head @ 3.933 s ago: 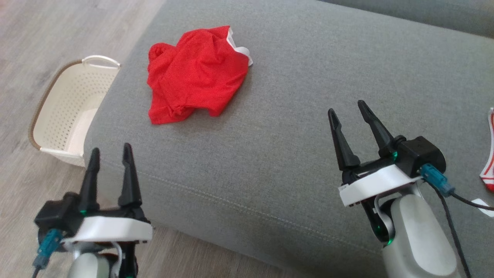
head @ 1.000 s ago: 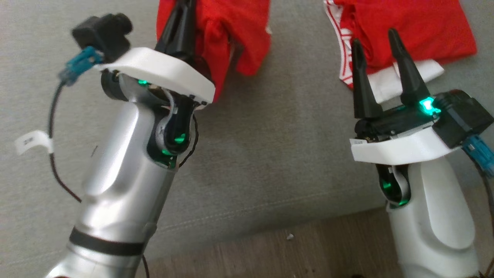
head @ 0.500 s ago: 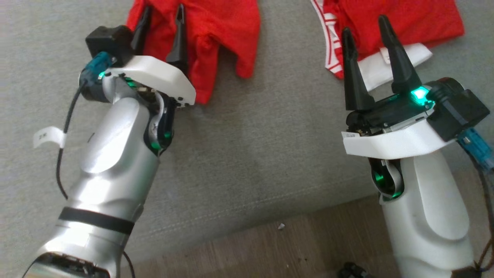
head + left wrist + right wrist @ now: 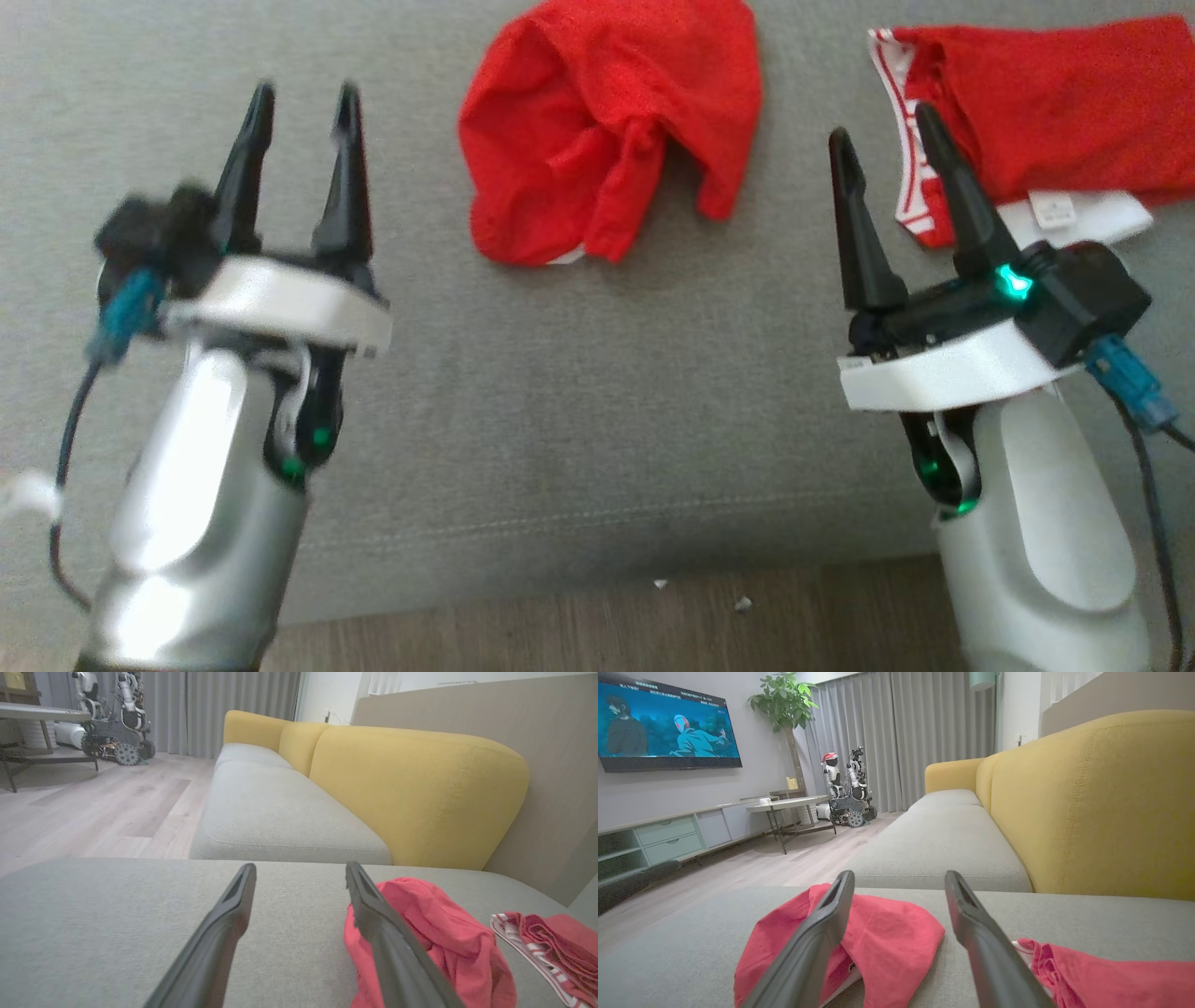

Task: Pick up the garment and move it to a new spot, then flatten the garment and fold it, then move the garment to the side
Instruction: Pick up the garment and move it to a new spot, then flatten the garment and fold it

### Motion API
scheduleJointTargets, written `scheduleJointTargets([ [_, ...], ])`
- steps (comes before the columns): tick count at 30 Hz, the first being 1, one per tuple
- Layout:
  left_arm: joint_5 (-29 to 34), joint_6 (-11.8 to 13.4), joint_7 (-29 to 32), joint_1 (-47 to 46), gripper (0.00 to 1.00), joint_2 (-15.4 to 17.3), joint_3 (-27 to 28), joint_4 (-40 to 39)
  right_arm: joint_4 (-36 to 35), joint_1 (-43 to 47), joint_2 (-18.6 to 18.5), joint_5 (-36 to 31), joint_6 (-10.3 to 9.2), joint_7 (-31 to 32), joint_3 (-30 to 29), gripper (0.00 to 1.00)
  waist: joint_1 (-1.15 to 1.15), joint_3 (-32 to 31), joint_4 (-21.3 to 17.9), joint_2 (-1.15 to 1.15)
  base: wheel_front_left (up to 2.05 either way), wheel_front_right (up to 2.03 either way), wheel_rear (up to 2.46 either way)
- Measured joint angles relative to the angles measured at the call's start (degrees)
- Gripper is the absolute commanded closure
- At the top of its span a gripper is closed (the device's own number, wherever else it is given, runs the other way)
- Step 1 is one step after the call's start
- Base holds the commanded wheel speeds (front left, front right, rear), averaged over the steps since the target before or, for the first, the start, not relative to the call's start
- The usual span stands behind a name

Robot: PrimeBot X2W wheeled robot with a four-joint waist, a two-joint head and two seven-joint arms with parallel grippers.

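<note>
the red garment [image 4: 607,159] lies in a crumpled heap on the grey sofa [image 4: 560,392] seat, toward the far side of the cushion, with a sliver of white showing at its near edge. the left tool [image 4: 306,91] hovers to the garment's left and nearer the robot, well apart from it, its two fingers spread with a clear gap and nothing between them (its outline is blurred in the head view). the right tool [image 4: 880,123] stands to the garment's right, fingers likewise parted and empty, its tips in front of a second garment [image 4: 1036,121], red with white striped trim, which lies folded to the right of the first, apart from it. in the left wrist view the garment sits just behind that tool's right-hand finger. a yellow backrest [image 4: 411,788] rises behind the seat, and wood floor [image 4: 653,616] shows along the cushion's near edge
</note>
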Motion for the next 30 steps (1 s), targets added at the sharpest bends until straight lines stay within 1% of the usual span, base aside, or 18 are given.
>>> scheduleJointTargets([
  [3,2.1,-0.3,0.0,6.0,0.00,0.4,2.2,-4.7,0.6,1.6,0.0,-1.1,0.00,0.4,-0.9,0.00,0.00,-1.6,1.6,0.00,0.00,0.00,0.00],
  [6,2.3,-0.5,0.0,11.7,0.00,-1.7,5.9,-8.0,0.7,3.9,0.0,-1.5,0.00,0.4,-2.3,0.00,0.00,-3.1,3.1,0.00,0.00,0.00,0.00],
  [10,5.0,-1.1,0.0,18.0,0.00,-4.6,8.9,-10.1,0.8,6.6,0.0,-1.5,0.00,0.5,-2.9,0.00,0.00,-4.5,4.9,0.00,0.00,0.00,0.00],
  [11,5.9,-1.7,0.0,19.0,0.00,-5.2,9.5,-10.6,0.7,7.0,0.1,-1.5,0.00,0.7,-2.8,0.00,0.00,-4.7,5.3,0.00,0.00,0.00,0.00],
  [15,9.2,-3.3,0.0,20.1,0.00,-6.5,11.1,-11.2,0.8,7.2,0.1,-1.5,0.00,1.5,-2.3,0.00,0.00,-5.1,6.7,0.00,0.00,0.00,0.00],
  [19,10.9,-4.6,0.0,20.0,0.00,-7.2,12.9,-11.3,2.2,7.0,0.1,-0.7,0.00,3.7,0.2,0.00,0.00,-4.9,7.7,0.00,0.00,0.00,0.00],
  [23,11.8,-5.4,0.0,20.0,0.00,-7.7,13.6,-11.2,6.8,5.7,0.1,0.4,0.00,6.1,2.1,0.00,0.00,-4.5,8.9,0.00,0.00,0.00,0.00],
  [30,11.7,-6.1,0.0,20.0,0.00,-8.0,13.2,-10.5,16.3,0.7,0.1,8.3,0.00,8.3,2.8,0.00,0.00,-2.9,11.5,0.00,0.00,0.00,0.00],
])
